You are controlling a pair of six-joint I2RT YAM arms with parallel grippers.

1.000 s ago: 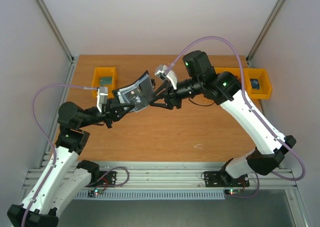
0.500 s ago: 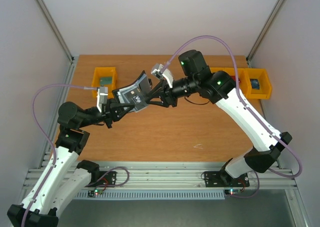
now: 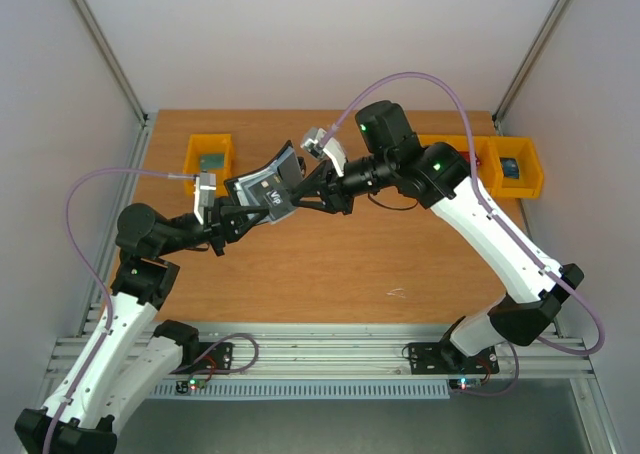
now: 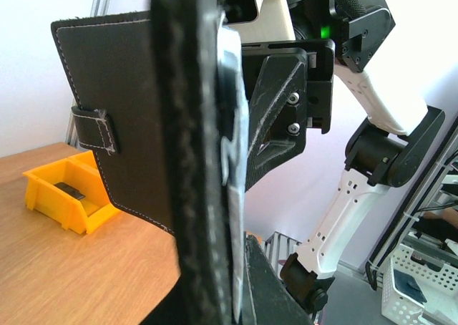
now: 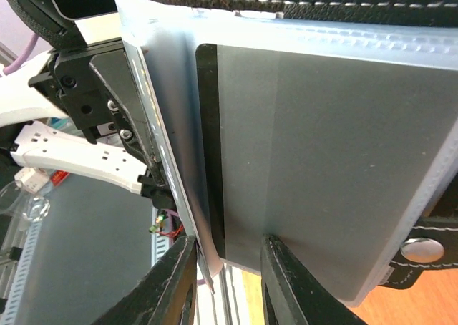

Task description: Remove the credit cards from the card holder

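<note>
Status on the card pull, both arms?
Left gripper shut on card holder, held aloft. Right gripper open, straddling pocket edge. Card not yet out. Nothing blocking.

Bright, even light; faint soft shadows on the tabletop [image 3: 330, 264]. The left wrist view is blurred at centre and washed out upper left.

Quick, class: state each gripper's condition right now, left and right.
Left gripper: closed on the card holder.
Right gripper: open, straddling the edge of an inner pocket.
</note>
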